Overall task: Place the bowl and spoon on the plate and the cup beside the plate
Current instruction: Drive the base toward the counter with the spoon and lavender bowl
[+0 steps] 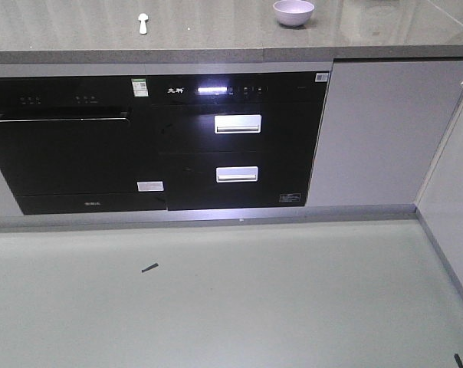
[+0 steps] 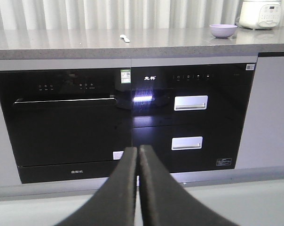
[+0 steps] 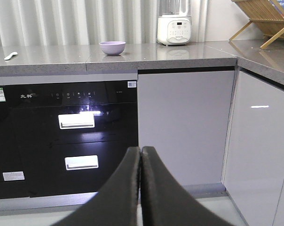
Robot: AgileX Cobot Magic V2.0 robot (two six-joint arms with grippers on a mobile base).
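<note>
While both arms sit low in front of the black built-in units point(image 1: 155, 146), the left gripper point(image 2: 138, 151) and right gripper point(image 3: 140, 151) each show jaws pressed together w/ nothing between. Up on the grey surface point(image 1: 216, 38) the bowl point(image 1: 293, 11) stands upright twd the right; the spoon point(image 1: 142, 23) lies well apart to its left, scoop end prob. pointing away from the front edge, tho too small to be sure. A white appliance point(image 3: 174, 26) stands further back, near the wall
</note>
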